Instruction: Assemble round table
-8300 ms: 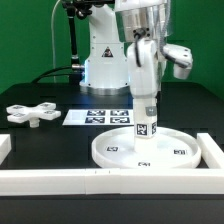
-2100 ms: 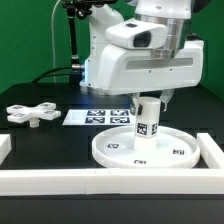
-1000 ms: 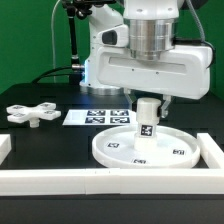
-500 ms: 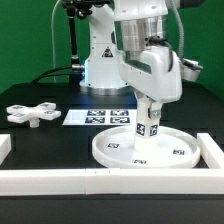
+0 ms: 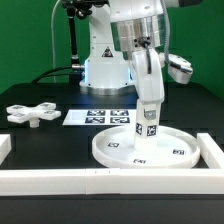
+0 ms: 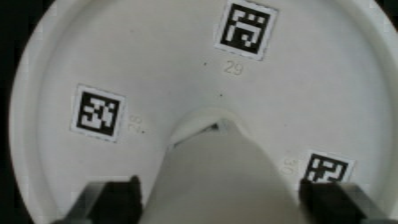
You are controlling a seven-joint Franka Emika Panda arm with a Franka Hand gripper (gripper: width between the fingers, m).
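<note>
The gripper (image 5: 148,113) reaches straight down over the middle of the round disc (image 5: 166,145) and is closed on the upper part of the short leg (image 5: 147,140). In the wrist view its two dark fingers (image 6: 118,200) sit tight against opposite sides of the leg (image 6: 222,165), with no gap showing. The leg is a smooth white plastic cylinder that stands upright in the centre of the disc and carries small square black-and-white tags on its side. The disc is a wide, flat white plate with a low raised rim. It lies on the matt black table (image 5: 50,145), close to the white rails (image 5: 100,182) that border the front and the exterior view's right. From the wrist, the disc (image 6: 160,60) looks plain and slightly glossy, with three square tags (image 6: 249,25) spread around the leg. The cross-shaped base (image 5: 30,114), white with four stubby arms, stands on its short central stub on the table well apart, toward the exterior view's left. The marker board (image 5: 95,117), thin and flat, lies between the base and the disc, just behind the disc's rim.
</note>
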